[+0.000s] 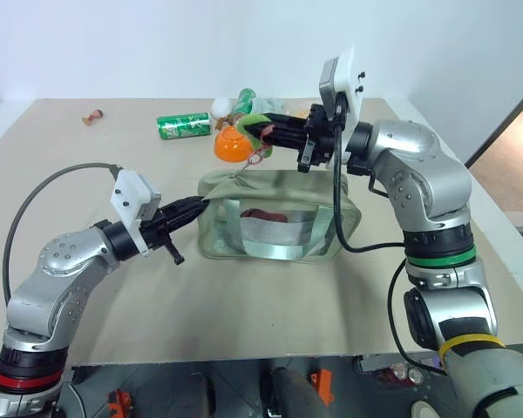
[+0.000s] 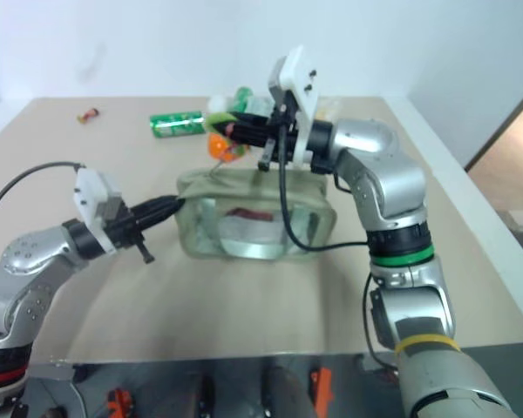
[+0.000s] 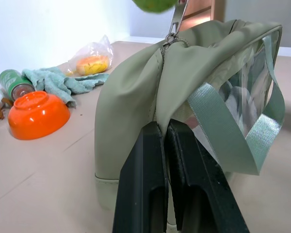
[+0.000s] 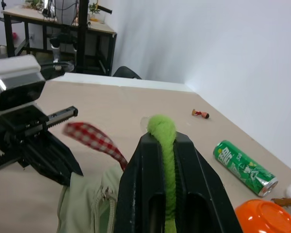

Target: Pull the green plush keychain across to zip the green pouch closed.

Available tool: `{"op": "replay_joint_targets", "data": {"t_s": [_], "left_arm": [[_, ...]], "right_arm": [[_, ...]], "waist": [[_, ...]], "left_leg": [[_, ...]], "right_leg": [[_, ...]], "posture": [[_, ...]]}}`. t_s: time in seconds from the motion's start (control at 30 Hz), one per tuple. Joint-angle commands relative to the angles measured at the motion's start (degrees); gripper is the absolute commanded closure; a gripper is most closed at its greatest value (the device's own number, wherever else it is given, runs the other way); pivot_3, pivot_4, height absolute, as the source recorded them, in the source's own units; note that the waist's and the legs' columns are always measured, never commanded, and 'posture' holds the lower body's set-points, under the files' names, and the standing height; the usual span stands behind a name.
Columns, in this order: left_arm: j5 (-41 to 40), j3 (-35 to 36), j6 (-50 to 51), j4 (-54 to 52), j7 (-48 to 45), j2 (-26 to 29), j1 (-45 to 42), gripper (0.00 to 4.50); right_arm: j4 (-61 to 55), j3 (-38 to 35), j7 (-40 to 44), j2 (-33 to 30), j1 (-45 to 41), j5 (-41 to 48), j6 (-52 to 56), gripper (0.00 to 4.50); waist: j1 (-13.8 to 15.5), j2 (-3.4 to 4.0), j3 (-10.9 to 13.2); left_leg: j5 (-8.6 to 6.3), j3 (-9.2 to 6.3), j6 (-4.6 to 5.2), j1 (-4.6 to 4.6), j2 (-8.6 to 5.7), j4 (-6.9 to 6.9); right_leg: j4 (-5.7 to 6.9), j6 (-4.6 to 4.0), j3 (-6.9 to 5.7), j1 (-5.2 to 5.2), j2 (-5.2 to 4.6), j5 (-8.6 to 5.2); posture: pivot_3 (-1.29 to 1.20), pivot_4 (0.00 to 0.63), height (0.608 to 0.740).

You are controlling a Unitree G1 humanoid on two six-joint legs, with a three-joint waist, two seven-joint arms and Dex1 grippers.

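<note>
Two claws work the green pouch [image 1: 275, 228] mid-table. Left claw [image 1: 199, 206] is clenched on the pouch's left end fabric, anchoring it. Right claw [image 1: 268, 132] is clamped on the green plush keychain [image 4: 162, 130], lifted just above the pouch's top near its left end. The zipper line runs left-right, so the pull probably goes right, toward the table's right edge, where there's open room.

1. The green pouch [image 1: 275, 222]: pale sage fabric with a clear front panel and two light green webbing straps, standing upright near the middle of the table.
2. The green plush keychain [image 4: 166, 160]: lime-green, oblong, fuzzy, raised above the pouch's left top end.
</note>
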Motion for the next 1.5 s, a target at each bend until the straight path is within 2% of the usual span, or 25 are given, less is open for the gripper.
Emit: {"op": "replay_joint_targets", "data": {"t_s": [0.03,0.53,0.83,1.03,1.17,1.5], "left_arm": [[0.93,-0.13,1.04,1.22,1.4,-0.31,0.31,4.5],[0.25,2.44,2.98,0.85,6.27,-1.44,-1.21,4.5],[0.67,1.99,3.82,0.51,6.55,-0.78,-4.28,4.5],[0.92,1.64,4.46,0.39,6.88,-0.92,-4.93,4.5],[1.21,1.19,4.58,0.18,6.96,-0.97,-4.91,4.5],[1.48,0.87,5.31,-0.88,7.07,-1.15,-4.15,4.5]], "right_arm": [[-2.91,-4.47,-1.77,-0.94,-3.28,1.64,-0.63,4.47],[-0.84,-5.28,-2.43,-6.49,3.92,-1.23,-3.66,4.47],[2.33,-8.61,-2.05,-12.88,7.62,-3.73,-7.09,4.47],[4.52,-10.81,-1.89,-17.47,12.17,-5.69,-10.21,4.47],[5.74,-13.19,-0.33,-21.72,18.38,-6.45,-12.74,4.47],[9.5,-17.04,0.4,-27.07,26.65,-7.44,-16.75,4.47]], "waist": [[0.01,0.0,0.0],[-0.05,-0.01,0.0],[-0.06,-0.01,0.0],[-0.04,-0.01,0.0],[-0.01,-0.01,0.0],[-0.04,0.0,0.01]], "left_leg": [[0.0,0.0,0.0,-0.01,0.0,0.0],[0.0,0.0,0.0,-0.01,0.07,-0.01],[0.0,0.02,0.01,-0.02,0.01,-0.02],[-0.01,0.03,0.02,-0.03,-0.01,-0.03],[-0.01,0.03,0.02,-0.03,-0.04,-0.03],[0.0,0.04,0.05,0.07,-0.07,-0.01]], "right_leg": [[0.0,0.0,-0.02,0.0,0.0,0.0],[-0.01,-0.01,0.03,-0.02,-0.01,0.0],[-0.01,0.0,0.05,-0.02,0.01,-0.01],[-0.03,0.01,0.05,-0.02,0.01,-0.02],[-0.03,0.02,0.03,0.0,0.01,-0.03],[-0.03,0.09,0.12,0.04,0.04,0.01]], "posture": [[0.0,0.15,0.74],[0.0,0.15,0.74],[0.0,0.15,0.74],[0.0,0.15,0.74],[0.0,0.15,0.74],[0.0,0.15,0.74]]}}
